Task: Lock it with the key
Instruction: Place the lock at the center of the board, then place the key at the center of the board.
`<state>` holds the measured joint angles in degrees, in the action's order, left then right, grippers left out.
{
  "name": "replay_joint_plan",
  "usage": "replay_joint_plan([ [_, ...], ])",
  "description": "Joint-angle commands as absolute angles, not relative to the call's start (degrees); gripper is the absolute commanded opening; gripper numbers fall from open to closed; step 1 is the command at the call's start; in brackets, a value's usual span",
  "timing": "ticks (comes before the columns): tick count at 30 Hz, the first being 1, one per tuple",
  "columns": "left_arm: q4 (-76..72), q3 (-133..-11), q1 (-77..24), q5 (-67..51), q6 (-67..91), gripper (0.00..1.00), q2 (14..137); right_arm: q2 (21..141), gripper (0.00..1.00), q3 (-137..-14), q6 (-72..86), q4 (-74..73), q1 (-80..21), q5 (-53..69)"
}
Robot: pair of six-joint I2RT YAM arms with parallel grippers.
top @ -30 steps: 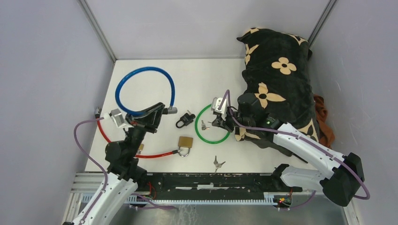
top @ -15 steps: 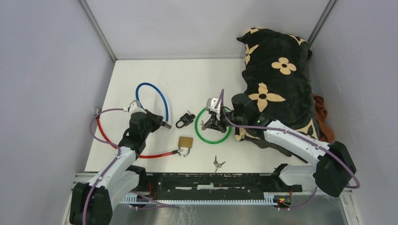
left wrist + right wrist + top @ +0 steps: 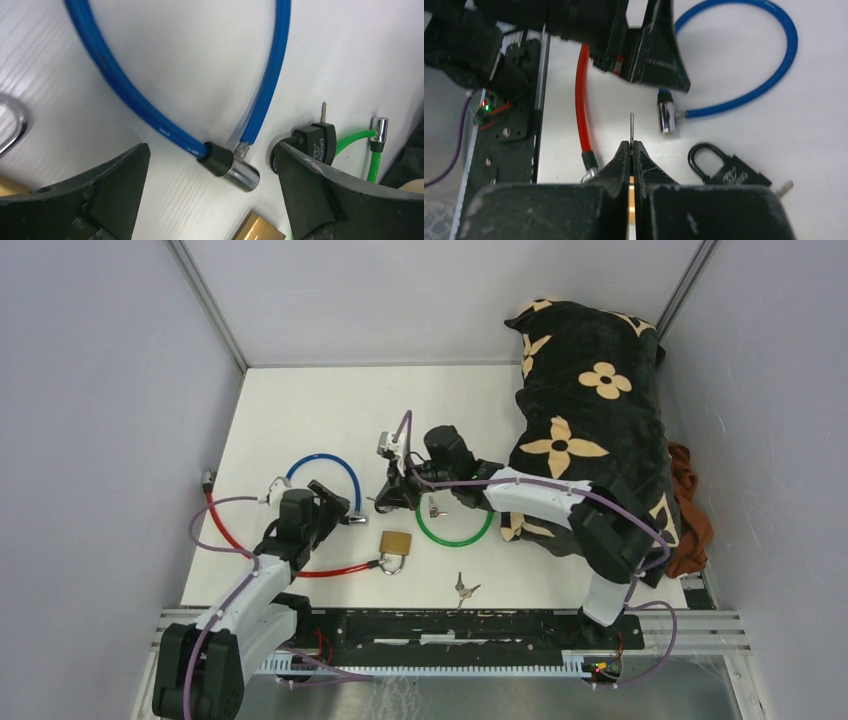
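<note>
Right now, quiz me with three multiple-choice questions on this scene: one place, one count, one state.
1. Where does the brass-coloured rectangular padlock lie? A on the flowered blanket; B at the end of the red plastic-coated cable; C against the back wall.
2. How many coloured lock cables lie on the white table? A two; B five; C three.
3. The right gripper is: A shut on a thin metal key; B wide open; C shut on a black padlock.
Answers: B, it lies at that cable's end; C, blue cable, red one, green cable; A, its jaws pinch the key's blade.
</note>
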<state>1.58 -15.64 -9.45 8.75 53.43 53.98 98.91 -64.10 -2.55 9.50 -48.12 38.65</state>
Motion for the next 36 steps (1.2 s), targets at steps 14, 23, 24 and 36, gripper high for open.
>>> replay_joint_plan([
  [14,35.1,-26.3,-7.3,17.5,55.4,1.0,31.4,139.3,0.02,-98.9,30.5,29.7,-50.9,31.0],
  [23,31.8,-26.6,-7.2,16.4,54.3,1.0,29.6,132.8,0.39,-101.5,14.8,13.5,-51.0,27.0],
  [24,31.1,-26.9,-7.1,16.5,53.9,1.0,29.4,130.3,0.41,-100.5,12.0,11.6,-51.1,27.1],
  [36,19.1,-34.0,-1.3,10.7,34.5,1.0,20.4,112.5,0.55,-81.7,-20.5,-12.8,-60.0,27.0],
])
